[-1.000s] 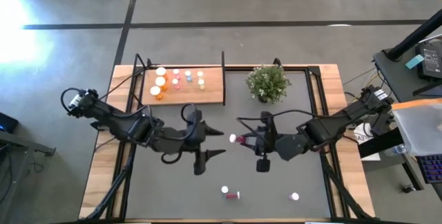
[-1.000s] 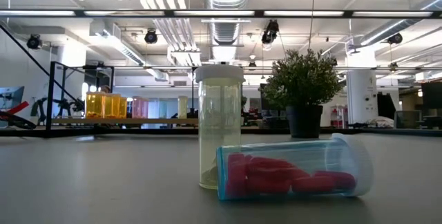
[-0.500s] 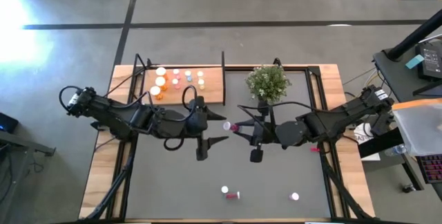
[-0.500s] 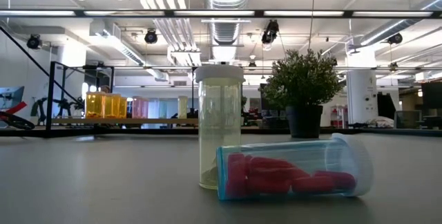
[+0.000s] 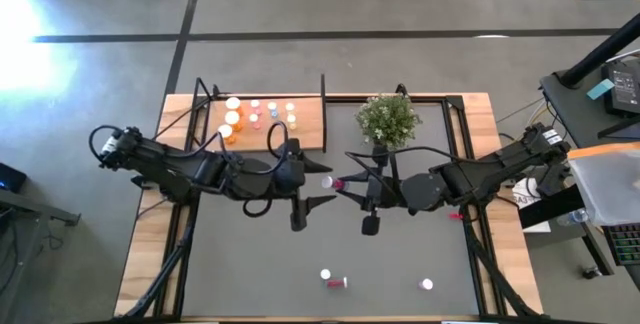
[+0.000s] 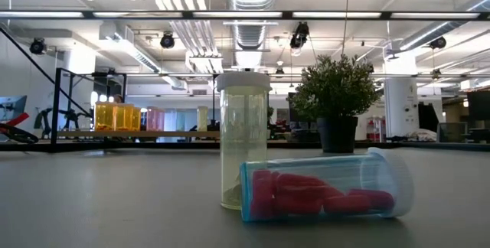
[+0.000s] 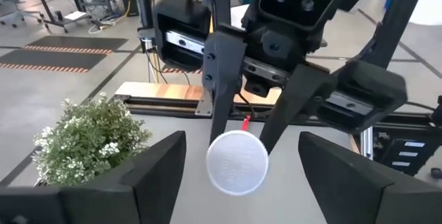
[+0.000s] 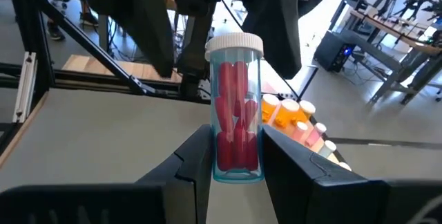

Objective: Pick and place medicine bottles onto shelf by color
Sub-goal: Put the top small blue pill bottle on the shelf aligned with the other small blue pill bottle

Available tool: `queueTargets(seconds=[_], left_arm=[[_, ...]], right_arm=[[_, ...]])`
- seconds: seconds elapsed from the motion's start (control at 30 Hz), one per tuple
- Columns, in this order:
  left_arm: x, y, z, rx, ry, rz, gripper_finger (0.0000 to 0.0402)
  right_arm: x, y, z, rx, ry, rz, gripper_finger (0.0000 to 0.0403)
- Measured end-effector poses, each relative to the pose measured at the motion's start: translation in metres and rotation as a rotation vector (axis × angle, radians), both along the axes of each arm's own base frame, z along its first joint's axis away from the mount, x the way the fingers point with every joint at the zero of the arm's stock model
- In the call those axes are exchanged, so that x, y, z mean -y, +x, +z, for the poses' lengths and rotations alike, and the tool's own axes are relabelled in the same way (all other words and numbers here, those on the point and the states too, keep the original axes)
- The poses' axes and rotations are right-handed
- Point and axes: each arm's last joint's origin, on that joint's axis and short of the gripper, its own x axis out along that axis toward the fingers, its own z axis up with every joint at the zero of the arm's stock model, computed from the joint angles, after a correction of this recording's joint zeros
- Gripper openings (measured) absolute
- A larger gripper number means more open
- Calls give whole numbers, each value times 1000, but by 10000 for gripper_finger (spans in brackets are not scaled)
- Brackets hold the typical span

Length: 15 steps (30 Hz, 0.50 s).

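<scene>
A clear bottle of red pills (image 8: 235, 113) with a white cap (image 7: 238, 163) hangs over the mat's middle, with my right gripper (image 5: 343, 184) shut on it. My left gripper (image 5: 316, 190) faces it from the table's left, open. Its fingers (image 7: 159, 172) stand to either side of the cap, just short of it, and touch nothing. The shelf (image 5: 300, 134) lies at the far left and bears orange, pink, yellow and pale blue bottles (image 5: 255, 116). An upright yellowish bottle (image 6: 245, 141) and a red-pill bottle lying on its side (image 6: 325, 190) rest near the front edge. My right gripper pinches the bottle's bottom end (image 8: 238, 165) between its two fingers (image 8: 197, 162). They come nearly level from the table's right and lie along the bottle. The bottle is lifted clear of the mat, its capped end (image 5: 327, 181) pointing at my left gripper.
A potted plant (image 5: 388, 119) stands at the far middle, right of the shelf's dark upright edge (image 5: 323, 94). Another white-capped bottle (image 5: 427, 285) stands at the near right. Bare mat (image 5: 250, 264) lies at the near left.
My right gripper has carried the red-pill bottle toward the table's far edge and a little left, toward my left gripper. My left gripper has swung toward the far edge and right, so the two now face each other closely. Over the last half second my right gripper has kept still, while my left has edged right toward the bottle.
</scene>
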Motion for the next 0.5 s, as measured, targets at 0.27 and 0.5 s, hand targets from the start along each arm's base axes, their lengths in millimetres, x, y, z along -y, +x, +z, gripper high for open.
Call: queueTargets(seconds=[0.27,0.5], left_arm=[[0,2,-2,-3,-23,8,209],[0,2,-2,-3,-23,8,151]], right_arm=[[0,0,1,7,-1,1,102],[0,0,1,5,-10,3,102]])
